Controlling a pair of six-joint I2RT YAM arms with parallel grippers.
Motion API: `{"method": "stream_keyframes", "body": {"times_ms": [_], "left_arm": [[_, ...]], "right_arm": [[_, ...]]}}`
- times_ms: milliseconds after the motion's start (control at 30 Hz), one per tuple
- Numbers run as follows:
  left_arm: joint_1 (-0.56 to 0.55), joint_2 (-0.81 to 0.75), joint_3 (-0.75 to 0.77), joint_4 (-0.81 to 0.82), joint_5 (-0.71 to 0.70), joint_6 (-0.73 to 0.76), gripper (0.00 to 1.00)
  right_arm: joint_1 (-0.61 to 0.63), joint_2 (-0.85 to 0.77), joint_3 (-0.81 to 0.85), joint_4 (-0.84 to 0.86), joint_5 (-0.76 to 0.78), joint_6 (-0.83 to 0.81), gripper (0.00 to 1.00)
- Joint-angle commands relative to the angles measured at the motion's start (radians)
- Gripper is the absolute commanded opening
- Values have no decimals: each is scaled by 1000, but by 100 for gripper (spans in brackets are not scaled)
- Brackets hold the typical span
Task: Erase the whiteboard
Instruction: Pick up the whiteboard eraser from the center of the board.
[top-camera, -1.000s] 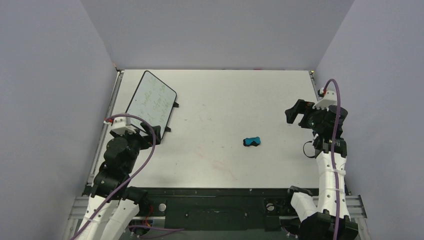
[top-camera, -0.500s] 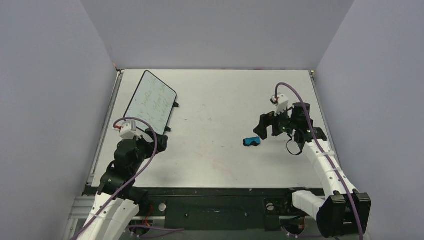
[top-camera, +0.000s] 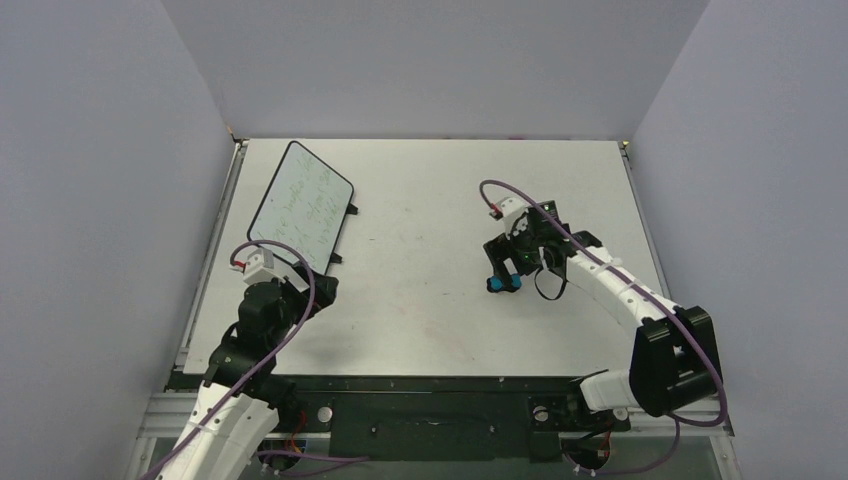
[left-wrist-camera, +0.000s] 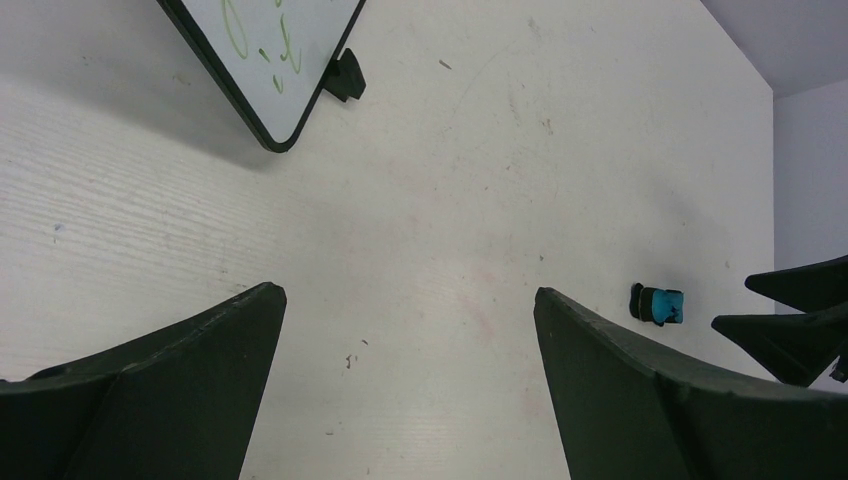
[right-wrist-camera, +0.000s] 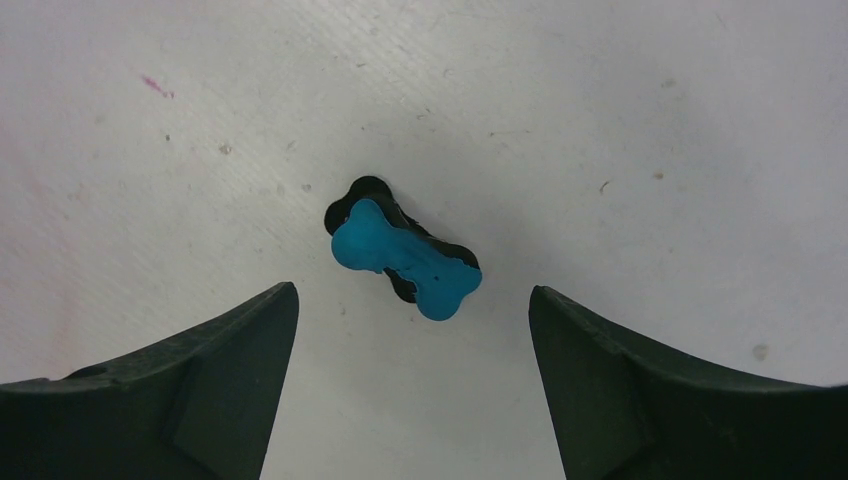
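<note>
The whiteboard (top-camera: 300, 205), white with a black rim and green handwriting, leans on a wire stand at the table's far left; its lower corner (left-wrist-camera: 275, 60) shows in the left wrist view. A small blue-and-black eraser (top-camera: 504, 283) lies flat mid-table, also seen as the eraser (right-wrist-camera: 405, 250) and, far off, the eraser (left-wrist-camera: 657, 304). My right gripper (right-wrist-camera: 412, 295) hangs open right above it, fingers apart on either side, eraser just ahead of the tips, not touching. My left gripper (left-wrist-camera: 405, 295) is open over bare table, near the board's lower corner, holding nothing.
The stand's black foot (left-wrist-camera: 345, 76) sticks out beside the board. Grey walls close in the table on the left, back and right. Faint pink smudges (top-camera: 430, 325) mark the tabletop. The right arm (top-camera: 620, 290) reaches diagonally across the table's right half.
The right arm swung from the right wall leftward and down until its gripper sits over the eraser. The left gripper shifted slightly toward the near edge.
</note>
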Motion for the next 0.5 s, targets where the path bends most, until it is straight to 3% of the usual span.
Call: {"method": "stream_keyframes", "body": {"times_ms": [0,267,467], "left_arm": [[0,17,23,32,-27,18,95],[0,-11,36,6,-29,36,95],[0,-19,39,8,-36,38,95]], "right_arm": [[-24,47,114,-208,-139,-509,78],[-31,178,180,-314,-176,-782,75],[-2,233,188,-306,-155,-799,71]]}}
